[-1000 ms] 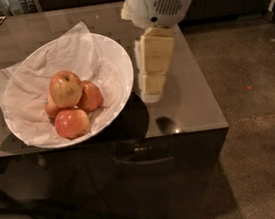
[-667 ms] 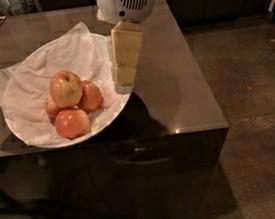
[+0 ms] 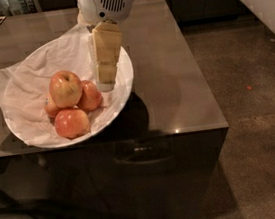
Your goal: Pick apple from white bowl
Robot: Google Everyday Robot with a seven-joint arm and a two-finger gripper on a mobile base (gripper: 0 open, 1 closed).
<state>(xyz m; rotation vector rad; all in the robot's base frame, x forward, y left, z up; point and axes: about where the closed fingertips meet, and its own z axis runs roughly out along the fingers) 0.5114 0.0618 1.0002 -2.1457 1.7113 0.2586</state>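
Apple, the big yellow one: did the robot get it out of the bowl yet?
Not yet. Done: the hand is over the white bowl, right of the fruit. In hand: the reach; the apple lies with three smaller apples, apart from the hand. Left: reach it, grip it, lift it out.

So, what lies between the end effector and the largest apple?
In the camera view, a smaller red apple and some crinkled paper lie between the end effector, over the white bowl, and the largest apple.
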